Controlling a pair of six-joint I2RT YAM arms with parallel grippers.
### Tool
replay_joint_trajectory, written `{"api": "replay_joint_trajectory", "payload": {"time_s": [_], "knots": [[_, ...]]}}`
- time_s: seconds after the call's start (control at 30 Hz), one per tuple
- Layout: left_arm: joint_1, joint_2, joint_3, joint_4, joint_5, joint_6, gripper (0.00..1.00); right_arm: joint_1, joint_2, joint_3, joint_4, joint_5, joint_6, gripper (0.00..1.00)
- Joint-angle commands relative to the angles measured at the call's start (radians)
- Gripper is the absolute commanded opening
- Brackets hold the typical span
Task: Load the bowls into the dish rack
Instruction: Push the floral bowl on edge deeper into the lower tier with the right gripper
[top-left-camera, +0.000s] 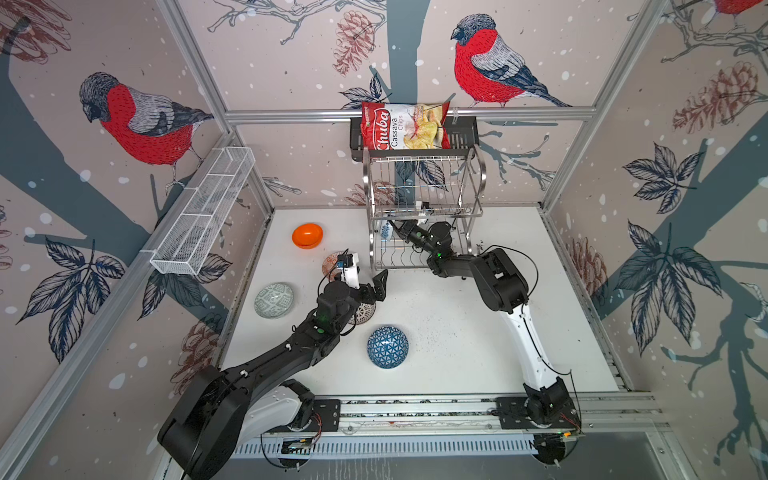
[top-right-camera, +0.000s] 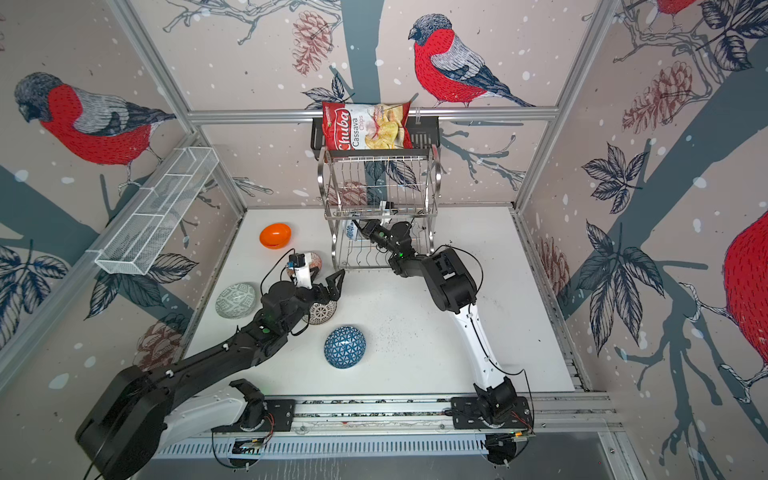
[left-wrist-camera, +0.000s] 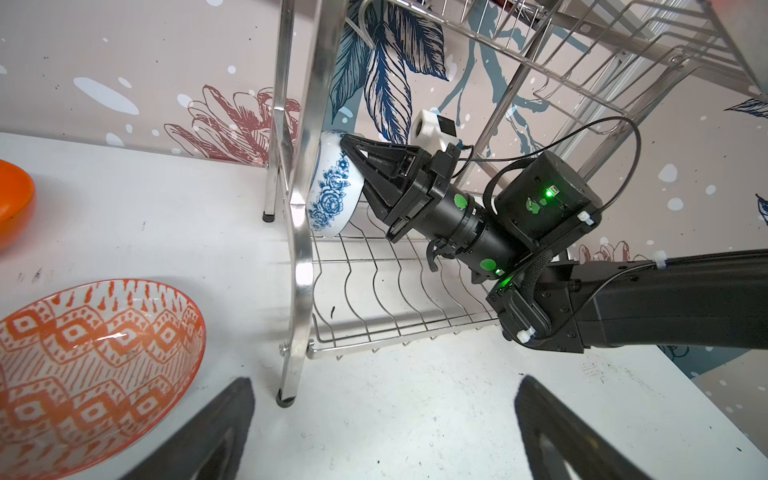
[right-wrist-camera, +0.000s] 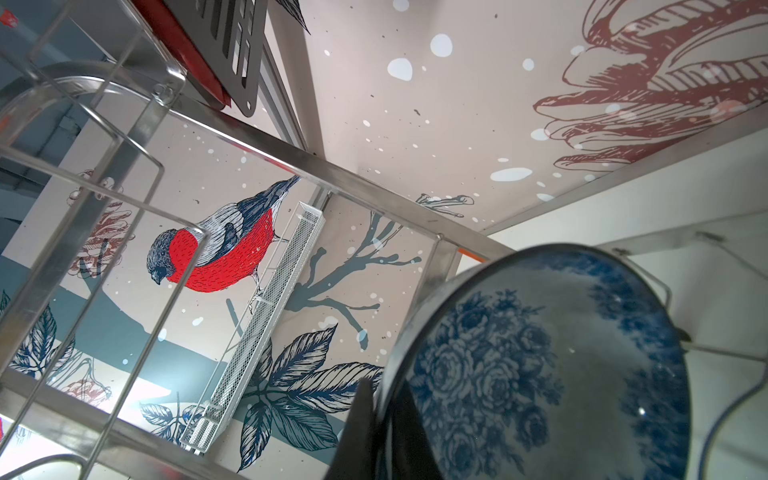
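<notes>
The right tool pinches the rim of the blue-floral white bowl. It holds the bowl on edge inside the lower tier of the steel dish rack, close to the end frame. Whether the bowl touches the wavy slot wires is unclear.

The step appears to be seating this bowl. To do it well, settle the lower edge into a dip between wires and release only once the bowl leans steadily.

The left tool hangs wide and empty above the worktop. Five bowls lie on the worktop:
- orange bowl
- red-white patterned bowl
- grey-green bowl
- black-dotted bowl
- blue triangle bowl

A chips bag above the rack reads "Chuba Cassava Chips".
</notes>
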Motion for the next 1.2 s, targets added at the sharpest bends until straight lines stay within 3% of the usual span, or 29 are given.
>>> {"api": "replay_joint_trajectory", "payload": {"time_s": [0.0, 0.73, 1.17], "knots": [[0.002, -0.003, 0.006, 0.051, -0.001, 0.014, 0.98, 0.002, 0.016, 0.013, 0.027, -0.015, -0.016, 0.0], [0.002, 0.013, 0.015, 0.044, 0.008, 0.012, 0.98, -0.009, 0.049, 0.041, -0.031, -0.008, -0.1, 0.01], [0.003, 0.027, 0.025, 0.035, 0.009, 0.01, 0.98, -0.009, 0.053, 0.044, -0.065, -0.023, -0.137, 0.08]]}}
